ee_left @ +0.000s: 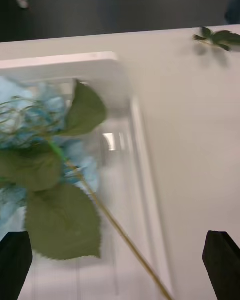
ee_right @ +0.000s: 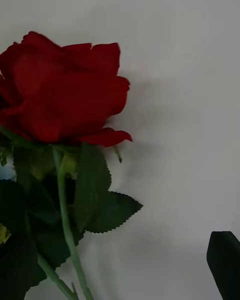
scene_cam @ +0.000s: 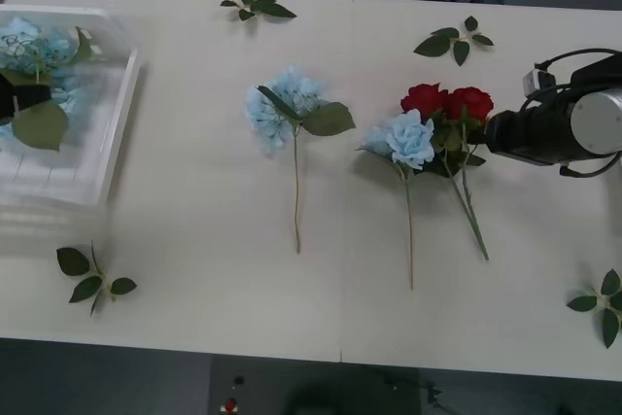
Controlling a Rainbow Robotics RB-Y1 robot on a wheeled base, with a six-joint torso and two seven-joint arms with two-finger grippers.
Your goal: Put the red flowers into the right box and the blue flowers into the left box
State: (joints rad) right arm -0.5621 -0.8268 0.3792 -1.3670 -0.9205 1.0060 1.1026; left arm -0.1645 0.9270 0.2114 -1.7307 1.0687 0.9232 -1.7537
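Observation:
Two red flowers (scene_cam: 447,102) lie side by side right of the table's middle, stems toward me. My right gripper (scene_cam: 483,130) is low beside the right rose (ee_right: 65,94), open, one black finger (ee_right: 222,262) clear of its leaves. A blue flower (scene_cam: 410,138) lies against the roses on their left, another blue flower (scene_cam: 287,104) at the centre. The left box (scene_cam: 112,133) holds blue flowers (ee_left: 30,124) with big leaves. My left gripper (ee_left: 120,242) hangs open over that box, a stem running beneath it. The right box is out of view.
Flowerless leaf sprigs lie at the far centre (scene_cam: 258,7), far right (scene_cam: 455,41), near left (scene_cam: 92,279) and near right edge (scene_cam: 603,303). Bare white tabletop (scene_cam: 204,201) stretches between the left box and the centre flower.

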